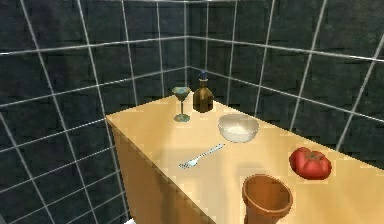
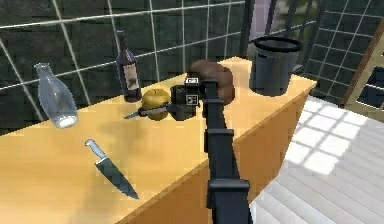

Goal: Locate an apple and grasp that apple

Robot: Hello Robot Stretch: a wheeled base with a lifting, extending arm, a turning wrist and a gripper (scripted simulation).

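Note:
A yellow-green apple (image 2: 154, 97) rests on the wooden counter (image 2: 60, 170) in the arm side view, just right of a dark wine bottle (image 2: 126, 66). The arm's dark bar rises from the bottom edge to the white marker squares beside the apple. My gripper (image 2: 134, 114) points left, with its dark body across the apple's lower front. The apple lies on the counter at the gripper, so I cannot tell whether it holds anything.
Arm side view: a clear glass bottle (image 2: 55, 96), a knife (image 2: 110, 168), a brown rounded lump (image 2: 214, 80) and a dark pot (image 2: 275, 64). Forward view: a wine glass (image 1: 181, 101), bottle (image 1: 204, 94), bowl (image 1: 238, 128), fork (image 1: 202, 157), tomato (image 1: 311, 163) and clay pot (image 1: 267, 198).

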